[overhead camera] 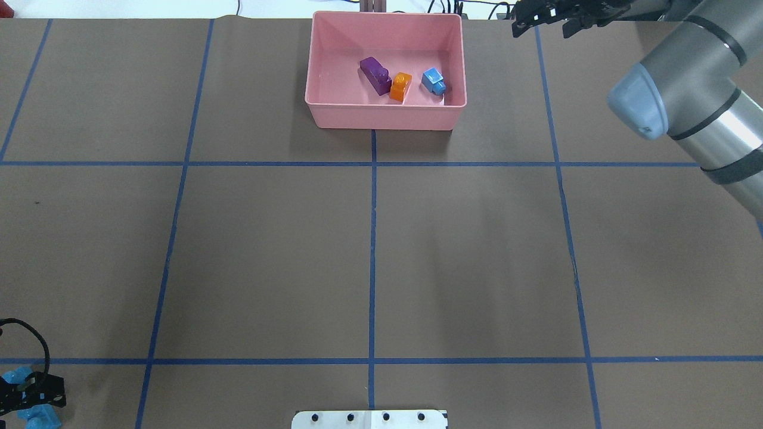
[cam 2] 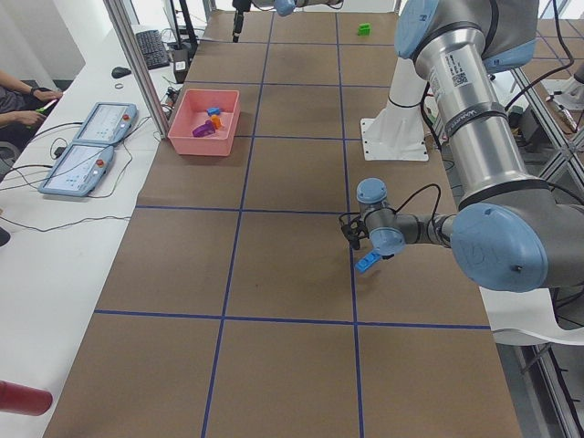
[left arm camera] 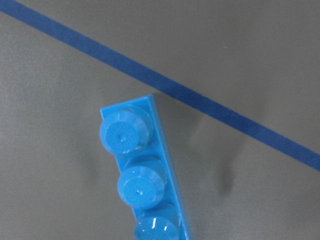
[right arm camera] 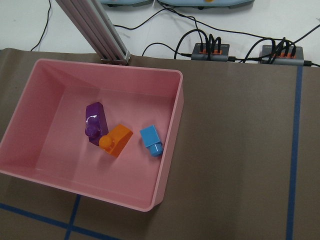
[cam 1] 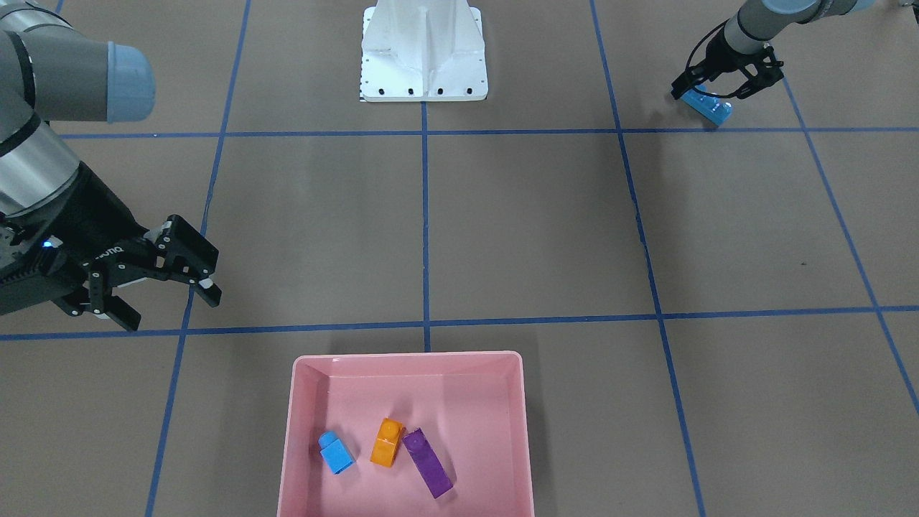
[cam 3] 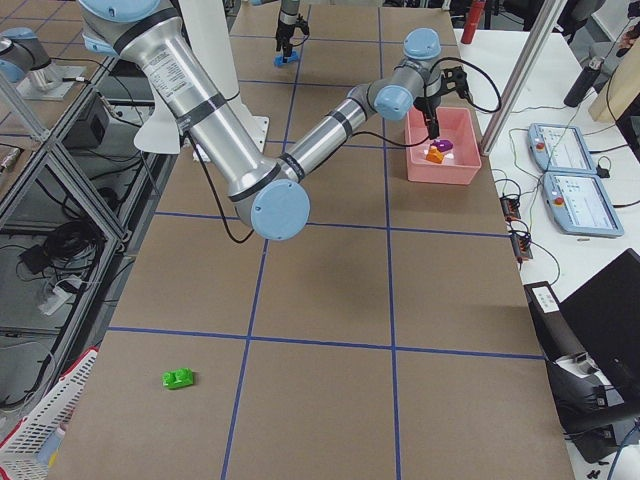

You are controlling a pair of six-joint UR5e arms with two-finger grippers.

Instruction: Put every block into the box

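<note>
Though seemingly loose, blue block [cam 1: 707,106] beneath fingers [cam 1: 765,76]

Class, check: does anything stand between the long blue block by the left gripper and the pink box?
Nothing visible does. Only table surface lies between the long blue block and the box. The white base sits off that line.
</note>
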